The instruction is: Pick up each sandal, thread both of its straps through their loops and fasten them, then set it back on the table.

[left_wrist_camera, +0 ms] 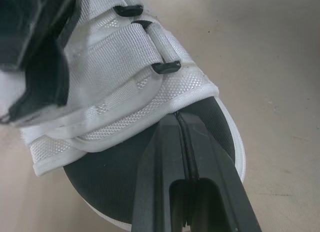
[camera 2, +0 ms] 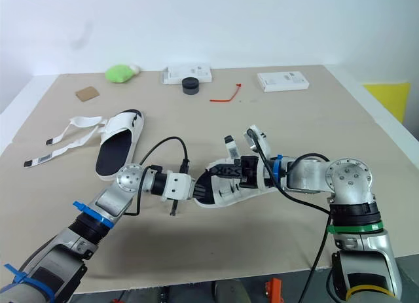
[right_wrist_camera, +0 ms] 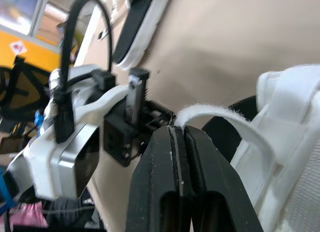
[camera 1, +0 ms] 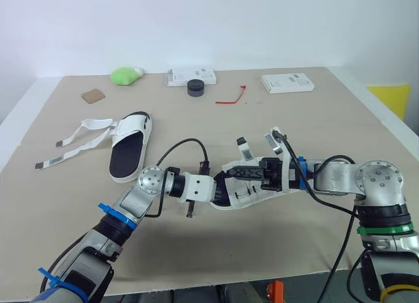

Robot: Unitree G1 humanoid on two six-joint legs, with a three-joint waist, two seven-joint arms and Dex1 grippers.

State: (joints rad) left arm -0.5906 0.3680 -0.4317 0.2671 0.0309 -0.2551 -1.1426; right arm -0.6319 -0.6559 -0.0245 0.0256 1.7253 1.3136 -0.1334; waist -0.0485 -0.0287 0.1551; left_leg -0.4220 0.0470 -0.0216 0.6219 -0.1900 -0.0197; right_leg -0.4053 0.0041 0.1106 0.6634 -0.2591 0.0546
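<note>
One white sandal with a black footbed [camera 1: 252,190] is held just above the table's middle, between both arms. My left gripper [camera 1: 220,189] is shut on the edge of its upper, where the fingertips [left_wrist_camera: 170,127] pinch the white mesh beside the footbed. My right gripper [camera 1: 239,174] comes in from the right and is shut on one white strap [right_wrist_camera: 220,117] of this sandal. One strap end sticks up above it. The other sandal [camera 1: 129,146] lies flat at the left with its two straps [camera 1: 75,141] spread loose on the table.
Along the far edge lie a green lump [camera 1: 126,74], a white box [camera 1: 191,76], a black round object [camera 1: 196,87], a red tie [camera 1: 232,95] and another white box [camera 1: 287,83]. A brown card [camera 1: 93,95] lies far left.
</note>
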